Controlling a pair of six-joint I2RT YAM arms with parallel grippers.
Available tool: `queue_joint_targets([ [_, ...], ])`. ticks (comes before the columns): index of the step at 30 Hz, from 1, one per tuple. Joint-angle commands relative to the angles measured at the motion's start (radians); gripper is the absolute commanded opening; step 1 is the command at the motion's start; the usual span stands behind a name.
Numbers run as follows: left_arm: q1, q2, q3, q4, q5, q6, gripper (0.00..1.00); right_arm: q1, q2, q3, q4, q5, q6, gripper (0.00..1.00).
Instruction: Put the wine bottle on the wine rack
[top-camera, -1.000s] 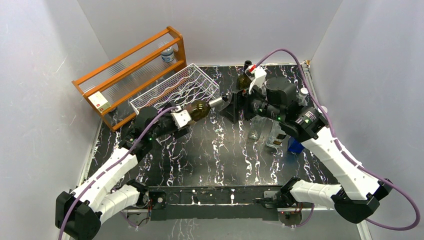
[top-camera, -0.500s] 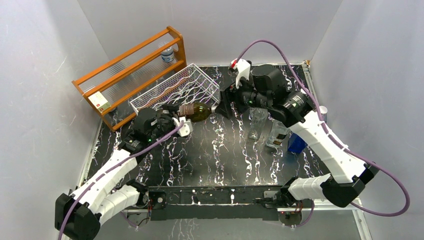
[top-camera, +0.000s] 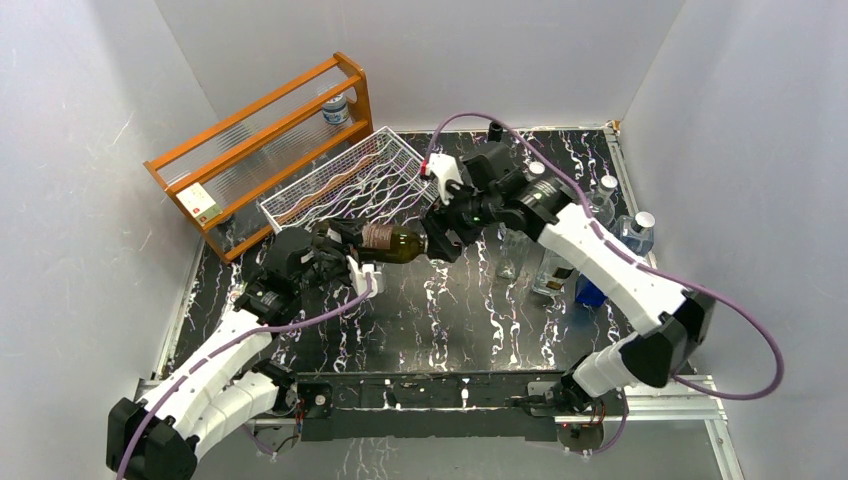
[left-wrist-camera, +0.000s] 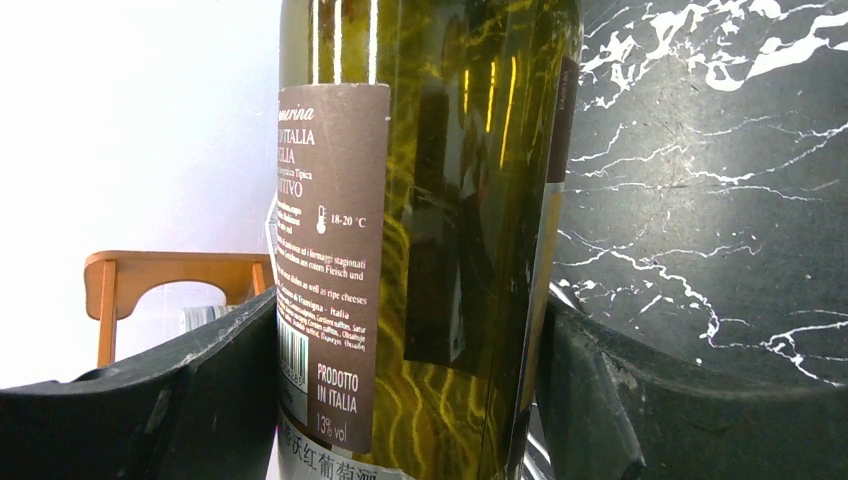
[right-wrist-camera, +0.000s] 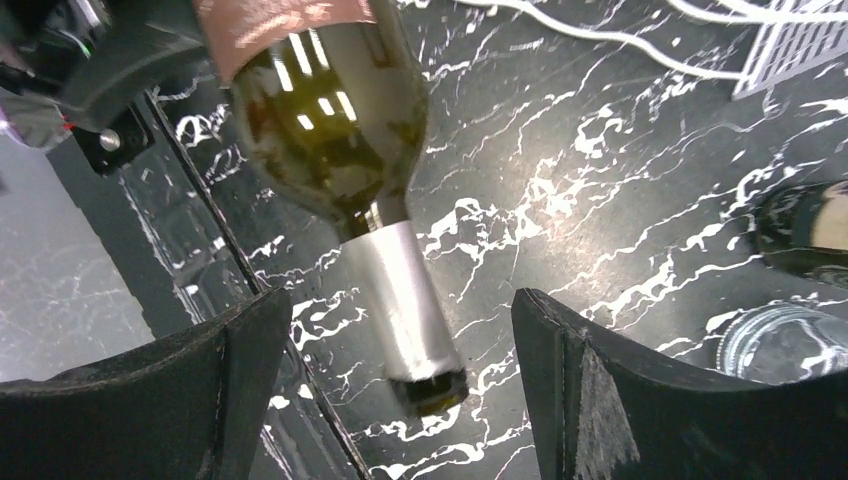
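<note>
Bottle (top-camera: 393, 241) lies left-right mid-frame, left jaws gripping its body, neck between open right jaws; rack (top-camera: 345, 185) just above.

The wine bottle (top-camera: 392, 241) hangs sideways before the wine rack (top-camera: 350, 185), shelf frame (top-camera: 245, 110) behind it.

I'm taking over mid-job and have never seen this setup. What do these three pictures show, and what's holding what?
Two robot arms are bolted at the near edge of the black table. The wide picture looks down from above and behind them; the other two come from wrist cameras. The left hand is clamped on the wine bottle, held sideways. The right hand stands open around its silver neck, not gripping. Behind are the white wire wine rack and an orange shelf; clear bottles stand at right.
</note>
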Motion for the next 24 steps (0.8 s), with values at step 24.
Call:
queue_joint_targets([
  [24, -0.010, -0.110, -0.073, 0.087, 0.104, 0.130, 0.00, 0.143, 0.171, -0.050, -0.099, -0.152, -0.129, 0.75],
])
